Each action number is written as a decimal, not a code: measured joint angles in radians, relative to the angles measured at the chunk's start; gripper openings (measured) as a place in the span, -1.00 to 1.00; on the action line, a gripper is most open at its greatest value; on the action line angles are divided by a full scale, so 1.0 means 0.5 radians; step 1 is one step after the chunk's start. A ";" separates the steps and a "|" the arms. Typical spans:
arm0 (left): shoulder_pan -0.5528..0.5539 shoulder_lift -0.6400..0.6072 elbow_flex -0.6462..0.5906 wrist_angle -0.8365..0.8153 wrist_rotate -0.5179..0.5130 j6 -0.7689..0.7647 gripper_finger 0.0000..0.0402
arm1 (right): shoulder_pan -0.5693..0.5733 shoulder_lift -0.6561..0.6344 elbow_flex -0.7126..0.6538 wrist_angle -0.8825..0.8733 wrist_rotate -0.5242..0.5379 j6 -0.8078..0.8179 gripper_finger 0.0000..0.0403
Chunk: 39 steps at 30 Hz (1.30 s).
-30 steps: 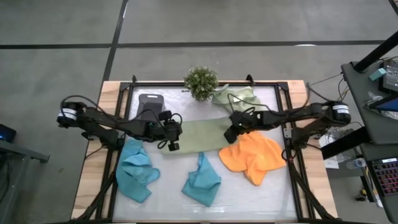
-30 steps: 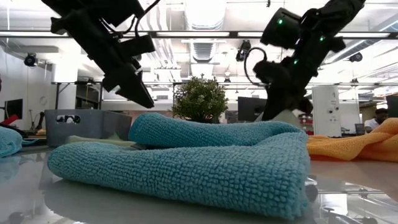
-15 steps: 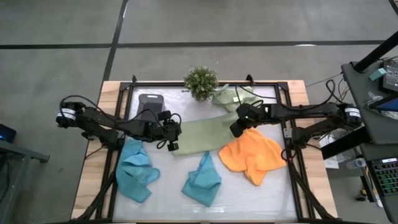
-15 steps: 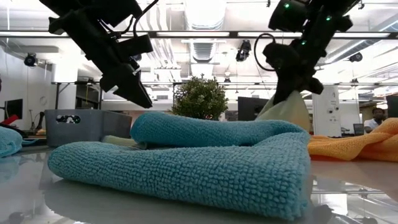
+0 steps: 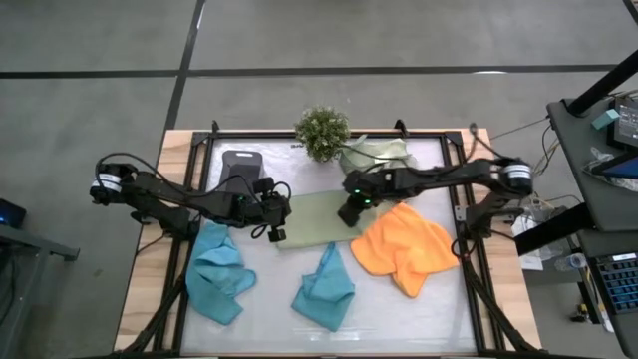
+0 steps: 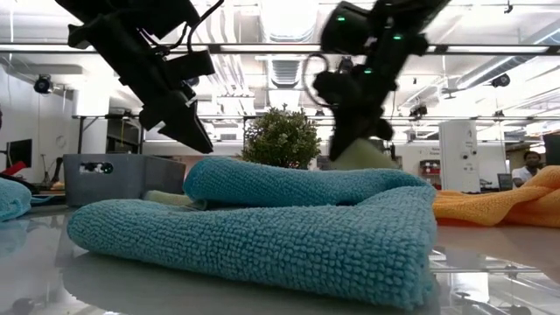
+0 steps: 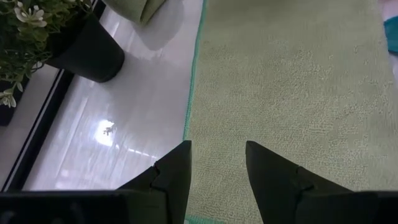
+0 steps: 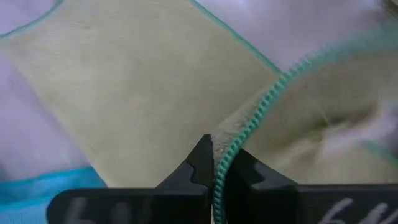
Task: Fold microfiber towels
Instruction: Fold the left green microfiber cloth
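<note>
High view, left to right across our table point(image 5: 439, 319), with the small potted plant point(image 5: 322, 131) at its far edge as the landmark: a crumpled teal towel point(image 5: 219, 271) lies near-left of the plant, well apart from it, by the table's left rail. Just above that towel we see our left tool point(image 5: 275, 225) resting at the left end of a sage-green towel point(image 5: 311, 216), which lies spread in the middle of the table, on the near side of the plant. The left wrist view shows that tool's fingers point(image 7: 175, 171) standing apart over the green cloth, close to its teal-stitched edge, with nothing clamped between them. A dark grey tray point(image 5: 239, 166) sits to the left of the plant. A second teal towel point(image 5: 325, 288) lies bunched almost straight toward the near edge from the plant. Our right tool point(image 5: 350, 210) is at the right end of the spread green towel, just near-right of the plant; in the right wrist view its fingers point(image 8: 200, 163) are pinched together on the towel's stitched edge, the cloth lifted and doubling back over itself. A second sage-green towel point(image 5: 377, 154) lies rumpled just to the right of the plant. An orange towel point(image 5: 407, 249) lies crumpled farther to the near-right, touching the spread green one.
</note>
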 joint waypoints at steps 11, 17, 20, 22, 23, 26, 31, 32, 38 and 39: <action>0.000 -0.095 0.001 -0.013 0.002 0.039 -0.32 | 0.103 0.540 0.569 -0.197 -0.002 -0.265 -0.96; -0.004 -0.104 0.000 -0.072 0.036 -0.039 -0.32 | 0.110 0.484 0.603 -0.609 0.034 -0.259 -0.96; -0.004 -0.074 -0.009 -0.083 0.065 -0.072 -0.32 | 0.126 0.373 0.549 -0.806 0.093 -0.185 -0.96; -0.005 -0.031 -0.009 -0.067 0.079 -0.121 -0.32 | 0.136 0.303 0.510 -0.957 0.181 -0.104 -0.96; -0.006 -0.007 -0.010 -0.068 0.082 -0.144 -0.32 | 0.141 0.269 0.488 -1.020 0.245 -0.064 -0.96; -0.006 0.093 -0.010 -0.009 0.123 -0.177 -0.32 | 0.147 0.165 0.394 -1.127 0.422 0.059 -0.96; -0.015 0.289 0.004 0.135 0.221 -0.177 -0.32 | 0.150 0.070 0.237 -1.101 0.440 0.172 -0.93; -0.015 0.327 0.015 0.142 0.251 -0.177 -0.32 | 0.150 0.060 0.211 -1.089 0.440 0.188 -0.91; -0.022 0.514 0.052 0.130 0.489 -0.268 -0.32 | 0.150 0.043 0.101 -1.049 0.445 0.204 -0.69; -0.024 0.538 0.050 0.113 0.514 -0.289 -0.32 | 0.149 0.036 0.090 -1.055 0.454 0.204 -0.65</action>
